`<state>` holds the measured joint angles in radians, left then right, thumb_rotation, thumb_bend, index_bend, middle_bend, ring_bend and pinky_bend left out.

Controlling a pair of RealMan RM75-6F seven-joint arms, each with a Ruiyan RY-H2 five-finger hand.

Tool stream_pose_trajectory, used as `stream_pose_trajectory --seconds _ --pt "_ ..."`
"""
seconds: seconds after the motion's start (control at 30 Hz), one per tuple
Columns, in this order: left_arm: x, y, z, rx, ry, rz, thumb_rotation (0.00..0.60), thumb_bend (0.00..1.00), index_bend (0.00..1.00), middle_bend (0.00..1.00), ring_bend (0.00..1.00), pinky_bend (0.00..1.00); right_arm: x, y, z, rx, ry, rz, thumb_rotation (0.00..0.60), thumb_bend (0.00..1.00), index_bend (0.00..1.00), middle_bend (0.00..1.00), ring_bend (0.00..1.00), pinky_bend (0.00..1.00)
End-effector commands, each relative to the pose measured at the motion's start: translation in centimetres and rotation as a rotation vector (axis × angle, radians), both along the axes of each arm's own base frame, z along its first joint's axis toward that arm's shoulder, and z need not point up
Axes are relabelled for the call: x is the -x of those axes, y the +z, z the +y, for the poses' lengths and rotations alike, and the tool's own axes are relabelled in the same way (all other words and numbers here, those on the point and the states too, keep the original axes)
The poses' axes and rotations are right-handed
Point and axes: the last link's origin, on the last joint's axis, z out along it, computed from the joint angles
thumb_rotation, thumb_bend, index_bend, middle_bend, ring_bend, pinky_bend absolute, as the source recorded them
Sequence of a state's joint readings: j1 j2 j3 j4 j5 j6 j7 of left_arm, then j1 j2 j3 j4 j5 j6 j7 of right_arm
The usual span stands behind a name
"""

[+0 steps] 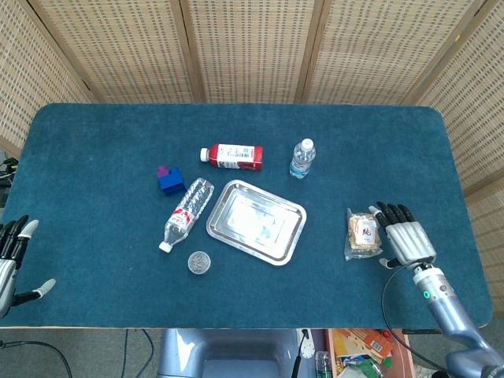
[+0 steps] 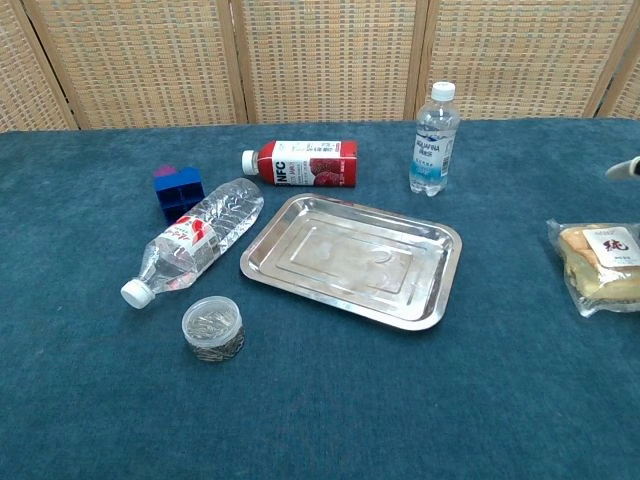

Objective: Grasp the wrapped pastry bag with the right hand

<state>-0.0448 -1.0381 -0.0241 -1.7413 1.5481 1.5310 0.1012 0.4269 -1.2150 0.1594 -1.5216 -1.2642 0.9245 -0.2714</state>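
Note:
The wrapped pastry bag (image 1: 363, 234) lies flat on the blue tablecloth at the right; the chest view shows the bag (image 2: 600, 264) at its right edge. My right hand (image 1: 405, 237) hovers just right of the bag with its fingers spread, holding nothing; a fingertip (image 2: 625, 167) pokes into the chest view above the bag. My left hand (image 1: 13, 257) rests open at the table's front left corner, far from everything.
A steel tray (image 1: 256, 221) sits mid-table. Around it are a lying clear bottle (image 1: 188, 212), a red juice bottle (image 1: 233, 156), an upright water bottle (image 1: 302, 157), a blue block (image 1: 171, 180) and a small round tin (image 1: 199, 262).

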Motion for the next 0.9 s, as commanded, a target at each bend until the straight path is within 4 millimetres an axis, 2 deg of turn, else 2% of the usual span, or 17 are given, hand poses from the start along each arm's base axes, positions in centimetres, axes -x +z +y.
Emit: stream_pose_trajectory --seconds 0.03,0.23,0.33,0.4,0.47,0.57,0.67,0.8,0.9 --pt "0.1 -0.2 0.3 0.002 0.010 0.009 0.600 0.00 0.00 0.00 0.00 0.00 -0.8 -1.8 -2.3 -0.034 -0.006 0.027 0.600 0.00 0.00 0.00 0.00 0.02" --pt "0.3 -0.4 0.6 0.006 0.024 0.015 0.600 0.00 0.00 0.00 0.00 0.00 -1.3 -3.4 -3.0 -0.095 -0.013 0.064 0.600 0.00 0.00 0.01 0.00 0.15" --pt "0.3 -0.4 0.7 0.005 0.027 0.016 0.600 0.00 0.00 0.00 0.00 0.00 -1.2 -3.9 -3.2 -0.100 -0.023 0.104 0.600 0.00 0.01 0.07 0.02 0.22" --pt "0.4 -0.4 0.8 0.003 0.032 0.014 0.600 0.00 0.00 0.00 0.00 0.00 -1.2 -4.3 -3.4 -0.112 -0.043 0.113 0.600 0.00 0.09 0.17 0.09 0.30" --pt "0.4 -0.4 0.8 0.004 0.035 0.013 0.600 0.00 0.00 0.00 0.00 0.00 -1.4 -4.4 -3.7 -0.097 -0.038 0.138 0.600 0.01 0.22 0.32 0.24 0.42" --pt "0.5 -0.4 0.9 0.004 0.037 0.012 0.600 0.00 0.00 0.00 0.00 0.00 -1.7 -4.5 -3.9 -0.070 -0.025 0.148 0.600 0.09 0.36 0.45 0.39 0.56" --pt "0.5 -0.3 0.9 0.005 0.039 0.011 0.600 0.00 0.00 0.00 0.00 0.00 -2.6 -4.3 -3.9 -0.042 0.014 0.137 0.600 0.14 0.39 0.48 0.41 0.59" --pt "0.6 -0.4 1.1 0.011 0.046 0.010 0.600 0.00 0.00 0.00 0.00 0.00 -6.3 -3.6 -4.0 -0.027 0.127 0.072 0.600 0.15 0.39 0.49 0.42 0.59" --pt "0.6 -0.5 1.2 0.015 0.049 0.011 0.600 0.00 0.00 0.00 0.00 0.00 -8.2 -3.4 -4.3 -0.023 0.190 0.071 0.600 0.15 0.39 0.50 0.43 0.59"
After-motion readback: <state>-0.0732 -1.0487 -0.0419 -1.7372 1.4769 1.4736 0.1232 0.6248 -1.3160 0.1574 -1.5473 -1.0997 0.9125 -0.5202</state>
